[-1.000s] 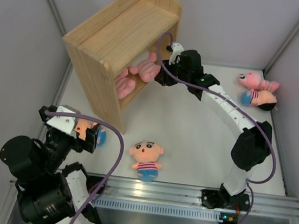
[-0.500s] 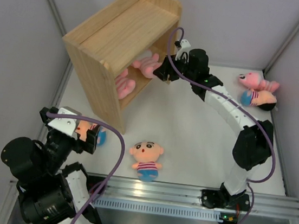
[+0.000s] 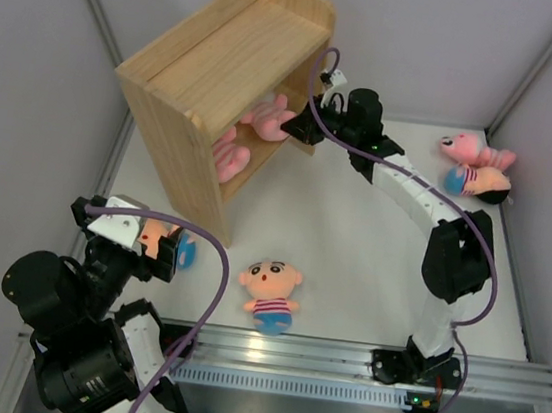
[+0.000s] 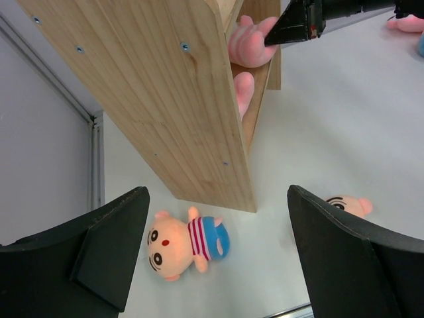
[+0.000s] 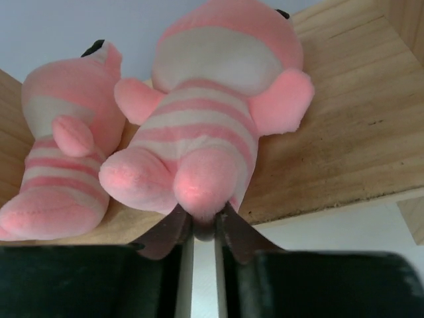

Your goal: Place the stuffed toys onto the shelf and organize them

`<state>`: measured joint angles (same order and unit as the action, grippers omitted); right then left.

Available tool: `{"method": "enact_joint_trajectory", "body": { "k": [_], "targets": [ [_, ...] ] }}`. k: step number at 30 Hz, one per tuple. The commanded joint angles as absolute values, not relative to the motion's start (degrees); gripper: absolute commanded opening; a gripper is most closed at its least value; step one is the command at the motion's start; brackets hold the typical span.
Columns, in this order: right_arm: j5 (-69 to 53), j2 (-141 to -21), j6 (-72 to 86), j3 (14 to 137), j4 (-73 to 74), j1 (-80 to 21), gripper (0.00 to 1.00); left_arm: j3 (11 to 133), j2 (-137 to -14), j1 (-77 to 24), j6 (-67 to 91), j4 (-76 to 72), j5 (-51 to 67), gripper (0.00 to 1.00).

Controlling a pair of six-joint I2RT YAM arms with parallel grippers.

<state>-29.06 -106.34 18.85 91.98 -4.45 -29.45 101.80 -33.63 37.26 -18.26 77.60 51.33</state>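
Right hand (image 5: pixel 203 222) pinches a foot of the pink-and-white striped plush (image 5: pixel 212 126) on the shelf (image 5: pixel 344 132); left hand (image 4: pixel 217 218) gapes wide.

Lab cell: plain walls (image 3: pixel 18 54), white table (image 3: pixel 352 246)

Big striped toy (image 5: pixel 212 126), small striped toy (image 5: pixel 59 132) on shelf board (image 5: pixel 344 132); pincer (image 5: pixel 200 228) nips big toy's foot.

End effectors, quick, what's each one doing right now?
Left end effector: open, empty.
Right end effector: closed on the pink toy, at its foot.
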Motion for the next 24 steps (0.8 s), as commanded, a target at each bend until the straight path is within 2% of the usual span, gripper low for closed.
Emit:
{"method": "enact_joint_trajectory", "body": {
  "k": [1, 4, 6, 11, 19, 24],
  "targets": [
    [-34.5, -107.2, 16.5, 94.3, -10.0, -27.6, 0.09, 101.6, -33.6, 37.5, -19.3, 76.4, 50.8, 0.91],
    [-43.0, -107.9, 12.7, 94.3, -11.5, -26.5, 0.03, 101.5, -33.7, 37.5, -19.4, 76.4, 50.6, 0.91],
    [-50.1, -108.3, 7.6, 95.4, -10.2, -26.0, 0.02, 101.5, -33.7, 37.5, -19.5, 76.4, 50.4, 0.91],
    [-58.0, -109.8, -4.3, 99.7, -0.2, -25.9, 0.01, 101.6, -33.9, 37.5, -19.6, 76.4, 50.0, 0.91],
    [-62.7, -116.1, 1.4, 105.7, -3.4, -25.9, 0.00, 102.4, -34.3, 37.5, -18.9, 76.4, 49.7, 0.91],
    [-70.0, -119.2, 2.2, 110.8, -2.5, -25.8, 0.00, 102.5, -34.5, 37.6, -19.2, 76.5, 49.7, 0.91]
  ]
}}
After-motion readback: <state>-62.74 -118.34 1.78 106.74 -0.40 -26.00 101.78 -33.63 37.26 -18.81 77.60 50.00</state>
